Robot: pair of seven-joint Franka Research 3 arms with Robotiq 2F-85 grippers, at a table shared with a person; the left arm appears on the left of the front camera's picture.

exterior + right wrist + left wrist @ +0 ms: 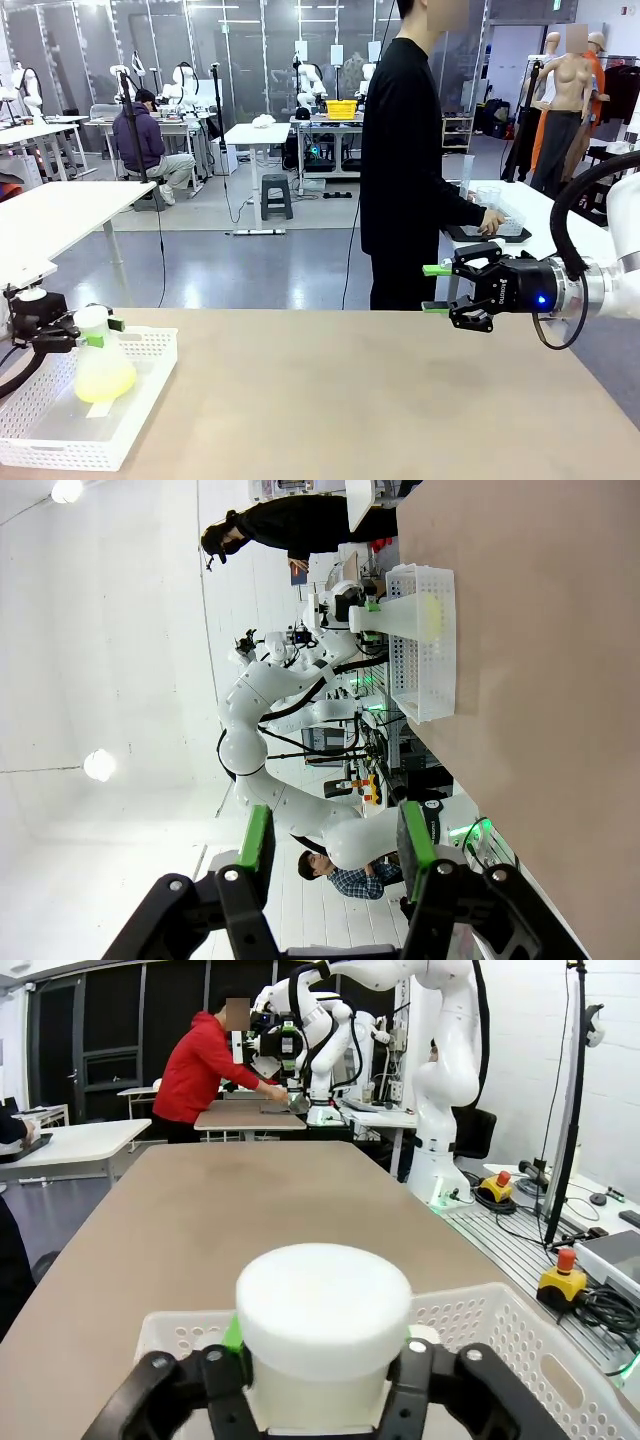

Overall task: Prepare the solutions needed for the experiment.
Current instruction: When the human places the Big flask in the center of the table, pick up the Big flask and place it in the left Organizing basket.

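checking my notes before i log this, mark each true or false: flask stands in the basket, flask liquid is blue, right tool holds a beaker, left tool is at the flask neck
1. The flask stands in the basket: true.
2. Its liquid is blue: false, it is pale yellow-green.
3. The right tool holds a beaker: false, its jaws are open and hold nothing, above the table.
4. The left tool is at the flask's neck: true, a finger on each side.
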